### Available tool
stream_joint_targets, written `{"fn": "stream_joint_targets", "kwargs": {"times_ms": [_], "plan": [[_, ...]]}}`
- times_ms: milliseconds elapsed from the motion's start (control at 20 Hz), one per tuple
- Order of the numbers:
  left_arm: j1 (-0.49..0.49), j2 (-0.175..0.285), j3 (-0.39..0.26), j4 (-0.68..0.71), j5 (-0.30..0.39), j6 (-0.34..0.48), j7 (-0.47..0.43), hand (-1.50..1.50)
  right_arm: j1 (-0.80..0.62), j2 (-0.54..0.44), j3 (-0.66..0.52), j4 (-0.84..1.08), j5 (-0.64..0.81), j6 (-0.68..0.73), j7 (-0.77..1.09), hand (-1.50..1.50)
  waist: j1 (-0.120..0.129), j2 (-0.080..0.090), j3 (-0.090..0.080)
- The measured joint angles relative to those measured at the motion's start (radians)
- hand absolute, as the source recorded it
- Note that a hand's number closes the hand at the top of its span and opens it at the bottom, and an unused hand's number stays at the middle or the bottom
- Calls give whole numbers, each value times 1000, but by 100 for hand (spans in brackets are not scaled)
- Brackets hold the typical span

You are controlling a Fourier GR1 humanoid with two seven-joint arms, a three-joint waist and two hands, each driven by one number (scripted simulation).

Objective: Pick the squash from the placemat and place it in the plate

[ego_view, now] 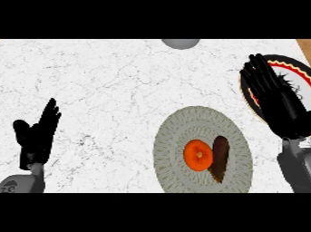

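The squash (pixel 199 155) is a round orange piece with a dark brown elongated part touching its right side. It lies on a round grey woven placemat (pixel 184 122) at the lower middle of the counter. At the right edge sits the plate (pixel 308 75), black-rimmed with a red and yellow zigzag band and a white centre. My right hand (pixel 285 104) is open with straight fingers and covers the plate's left half. It is up and to the right of the squash, apart from it. My left hand (pixel 37 136) rests open at the lower left, fingers up, holding nothing.
The counter top (pixel 104 81) is white marble with wooden strips showing at both far corners. A grey rounded object (pixel 180 43) is cut off by the far edge at the top middle.
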Motion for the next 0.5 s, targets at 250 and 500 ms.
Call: {"fn": "stream_joint_targets", "kwargs": {"times_ms": [250, 500], "plan": [[18, -18, -12, 6, 10, -22, 9, 0, 33, -60, -79, -74, 115, -156, 11, 150, -25, -29, 18], [44, -33, -19, -14, 32, -43, 23, 0, 137, -186, -164, -58, 345, -363, 50, -150, -81, -40, 18]]}}
